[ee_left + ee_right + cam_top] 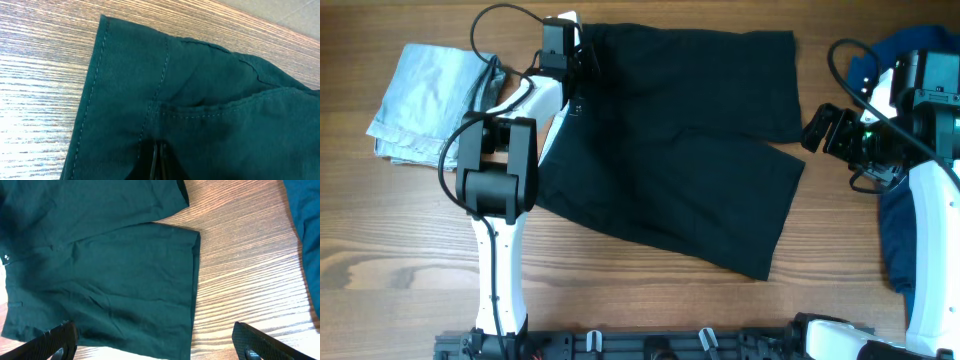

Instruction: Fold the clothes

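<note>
The black shorts [670, 150] lie spread flat on the wooden table, waistband to the left and legs to the right. My left gripper [578, 62] is at the far waistband corner and is shut on a pinch of the shorts' cloth [200, 100]; its closed fingers [160, 162] show under a raised fold. My right gripper [815, 130] is wide open and empty, just off the leg hems. In the right wrist view its fingers [157, 345] straddle the hem of the shorts [100, 270].
A folded pale blue denim piece [430, 100] lies at the far left beside the left arm. A royal-blue garment [898, 235] lies bunched at the right edge under the right arm and shows in the right wrist view [306, 230].
</note>
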`<state>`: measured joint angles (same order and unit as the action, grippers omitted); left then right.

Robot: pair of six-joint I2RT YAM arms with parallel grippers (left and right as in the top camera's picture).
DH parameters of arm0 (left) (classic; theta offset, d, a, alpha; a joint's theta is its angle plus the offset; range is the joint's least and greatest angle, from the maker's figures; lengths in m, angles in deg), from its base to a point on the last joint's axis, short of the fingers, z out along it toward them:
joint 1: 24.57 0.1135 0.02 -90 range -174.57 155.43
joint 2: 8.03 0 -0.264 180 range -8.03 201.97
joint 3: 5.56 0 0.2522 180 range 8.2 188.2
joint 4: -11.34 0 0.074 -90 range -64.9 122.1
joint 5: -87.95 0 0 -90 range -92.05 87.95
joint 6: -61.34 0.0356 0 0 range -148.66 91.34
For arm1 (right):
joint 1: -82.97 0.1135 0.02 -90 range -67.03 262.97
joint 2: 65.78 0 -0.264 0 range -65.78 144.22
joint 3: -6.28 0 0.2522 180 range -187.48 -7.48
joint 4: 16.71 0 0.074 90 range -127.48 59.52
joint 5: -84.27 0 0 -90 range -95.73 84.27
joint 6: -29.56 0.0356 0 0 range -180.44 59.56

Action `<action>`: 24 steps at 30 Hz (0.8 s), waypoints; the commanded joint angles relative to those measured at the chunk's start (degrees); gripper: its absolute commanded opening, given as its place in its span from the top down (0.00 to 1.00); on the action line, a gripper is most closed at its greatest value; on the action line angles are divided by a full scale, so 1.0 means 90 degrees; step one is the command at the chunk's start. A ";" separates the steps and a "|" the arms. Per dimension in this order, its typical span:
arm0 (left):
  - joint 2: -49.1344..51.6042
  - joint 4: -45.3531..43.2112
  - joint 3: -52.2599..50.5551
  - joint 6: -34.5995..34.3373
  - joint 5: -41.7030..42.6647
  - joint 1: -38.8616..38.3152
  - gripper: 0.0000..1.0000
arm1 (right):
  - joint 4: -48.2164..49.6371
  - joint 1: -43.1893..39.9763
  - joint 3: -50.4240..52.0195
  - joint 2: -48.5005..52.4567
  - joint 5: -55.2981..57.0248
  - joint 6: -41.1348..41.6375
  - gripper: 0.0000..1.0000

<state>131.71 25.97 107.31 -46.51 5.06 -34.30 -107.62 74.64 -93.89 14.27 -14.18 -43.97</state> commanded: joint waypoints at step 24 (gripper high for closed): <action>0.0153 0.0860 0.0000 -0.1127 -0.2159 0.0284 0.96 | 0.0022 0.0007 0.0032 0.0046 0.0136 0.0022 0.00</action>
<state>131.23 31.67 108.67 -52.24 -7.51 -33.49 -107.60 74.64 -93.89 14.27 -14.20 -44.00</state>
